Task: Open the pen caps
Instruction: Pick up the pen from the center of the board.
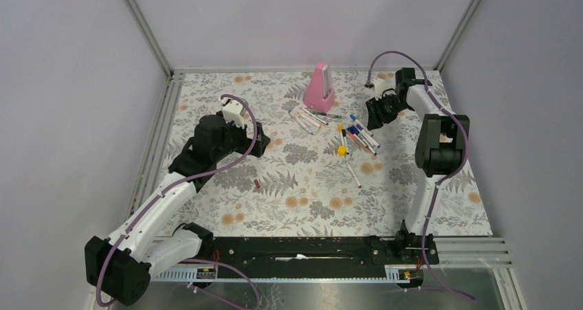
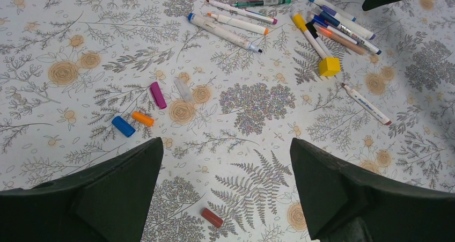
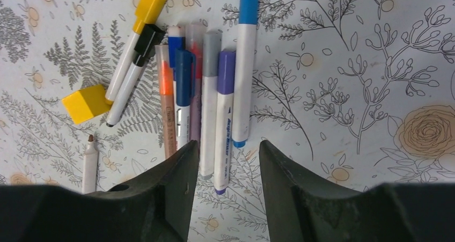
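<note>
Loose pen caps lie on the floral mat in the left wrist view: purple (image 2: 158, 95), clear (image 2: 183, 89), orange (image 2: 142, 118), blue (image 2: 123, 126) and red (image 2: 212, 217). The red cap also shows in the top view (image 1: 256, 183). My left gripper (image 2: 225, 141) is open and empty above the mat, the red cap below and between its jaws. My right gripper (image 3: 229, 156) is open and empty, its jaws over the near ends of a purple-capped marker (image 3: 224, 118) and a grey-capped marker (image 3: 209, 108). Other capped markers (image 3: 183, 81) lie beside them.
A tall pink wedge (image 1: 320, 89) stands at the back centre. A second group of markers (image 1: 306, 117) lies in front of it. A yellow cube (image 3: 86, 103) sits left of the marker row. An uncapped marker (image 2: 367, 103) lies alone nearer the arms.
</note>
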### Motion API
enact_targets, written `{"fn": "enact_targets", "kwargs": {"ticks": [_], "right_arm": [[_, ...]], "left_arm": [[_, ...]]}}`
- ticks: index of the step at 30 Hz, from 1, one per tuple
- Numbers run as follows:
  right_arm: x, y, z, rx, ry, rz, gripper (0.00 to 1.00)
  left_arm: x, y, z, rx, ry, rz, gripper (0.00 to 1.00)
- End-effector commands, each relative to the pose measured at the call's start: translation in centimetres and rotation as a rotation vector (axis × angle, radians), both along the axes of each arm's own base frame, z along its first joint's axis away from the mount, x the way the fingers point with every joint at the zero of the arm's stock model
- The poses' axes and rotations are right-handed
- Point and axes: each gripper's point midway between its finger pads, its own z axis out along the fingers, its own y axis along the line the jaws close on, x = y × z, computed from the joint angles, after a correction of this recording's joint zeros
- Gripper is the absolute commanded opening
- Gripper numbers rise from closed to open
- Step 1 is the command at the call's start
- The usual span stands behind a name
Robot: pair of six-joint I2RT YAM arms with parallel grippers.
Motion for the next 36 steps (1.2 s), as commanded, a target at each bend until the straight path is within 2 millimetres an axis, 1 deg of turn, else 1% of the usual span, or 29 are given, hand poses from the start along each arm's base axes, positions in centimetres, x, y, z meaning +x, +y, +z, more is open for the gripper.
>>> {"fn": "enact_targets", "kwargs": {"ticks": [1, 4, 12, 14, 18, 19, 25, 29, 36], "right_arm": [[0.5, 0.1, -0.2, -0.007, 0.026, 0.019, 0.51], [1.0, 0.1, -0.9, -0.007, 0.043, 0.017, 0.51], [2.5, 0.5, -1.7, -0.024, 0.058, 0.022, 0.48], [2.7, 0.7, -2.0, -0.031, 0.064, 0.027, 0.48], [3.1, 0.2, -2.6, -0.057, 0.072, 0.017, 0.47], [3.0, 1.4, -2.8, -0.067, 0.074, 0.043, 0.47], [3.1, 1.4, -3.6, -0.109, 0.081, 0.056, 0.44], [3.1, 1.1, -4.1, -0.15, 0.085, 0.055, 0.43], [3.7, -0.9, -5.1, -0.288, 0.063, 0.032, 0.39]], "left_arm": [[0.8, 0.0, 1.4, -0.009, -0.067, 0.006, 0.99], [0.9, 0.0, 1.2, -0.006, -0.063, 0.006, 0.99], [1.0, 0.1, 1.0, -0.001, -0.061, 0.012, 0.99], [1.0, 0.1, 1.0, -0.001, -0.06, 0.011, 0.99], [1.0, 0.0, 1.0, -0.002, -0.059, 0.011, 0.99], [1.0, 0.0, 1.0, -0.002, -0.06, 0.011, 0.99], [1.0, 0.0, 1.0, -0.003, -0.058, 0.01, 0.99], [1.0, 0.0, 1.0, -0.003, -0.058, 0.009, 0.99], [1.0, 0.0, 0.9, -0.003, -0.057, 0.007, 0.99]]}}
